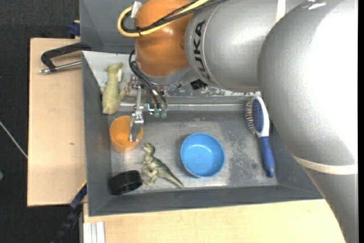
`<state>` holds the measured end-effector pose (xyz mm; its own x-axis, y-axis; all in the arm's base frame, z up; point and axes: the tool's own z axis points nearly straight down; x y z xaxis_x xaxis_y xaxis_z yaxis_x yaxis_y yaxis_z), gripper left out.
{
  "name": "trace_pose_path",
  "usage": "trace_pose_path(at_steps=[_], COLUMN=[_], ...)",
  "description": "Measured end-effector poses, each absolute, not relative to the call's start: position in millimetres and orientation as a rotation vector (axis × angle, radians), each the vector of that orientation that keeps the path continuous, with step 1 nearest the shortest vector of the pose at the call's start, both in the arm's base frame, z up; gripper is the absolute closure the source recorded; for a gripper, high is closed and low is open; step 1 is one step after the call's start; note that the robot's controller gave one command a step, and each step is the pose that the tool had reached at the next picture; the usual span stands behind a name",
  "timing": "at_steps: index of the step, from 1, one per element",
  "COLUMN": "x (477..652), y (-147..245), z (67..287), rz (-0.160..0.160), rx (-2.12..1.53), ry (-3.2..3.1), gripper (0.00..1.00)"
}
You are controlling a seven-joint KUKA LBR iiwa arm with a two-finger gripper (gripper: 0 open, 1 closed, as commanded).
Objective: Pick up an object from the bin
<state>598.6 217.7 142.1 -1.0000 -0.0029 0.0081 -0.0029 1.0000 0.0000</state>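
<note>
My gripper (135,129) hangs below the orange wrist cover at the bin's left side, one metal finger reaching down into a small orange cup (120,134). Whether anything is pinched between the fingers is hidden. A yellowish toy sea lion (112,90) lies just above the cup along the left wall. A green toy dinosaur (155,167) stands below the cup, close to the front wall.
A blue bowl (202,155) sits in the middle of the bin floor. A black ring-shaped roll (124,182) lies in the front left corner. A blue hairbrush (260,132) rests along the right side. The big silver arm covers the bin's upper right.
</note>
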Motion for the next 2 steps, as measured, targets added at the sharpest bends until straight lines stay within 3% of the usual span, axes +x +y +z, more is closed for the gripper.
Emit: trace_pose_path(at_steps=[1, 2], x=[601.1, 581.5], y=[217, 193], z=[147, 118], rz=[-0.003, -0.009], rx=[-0.001, -0.639], ry=[-3.142, -3.083], gripper=[1.00, 1.00])
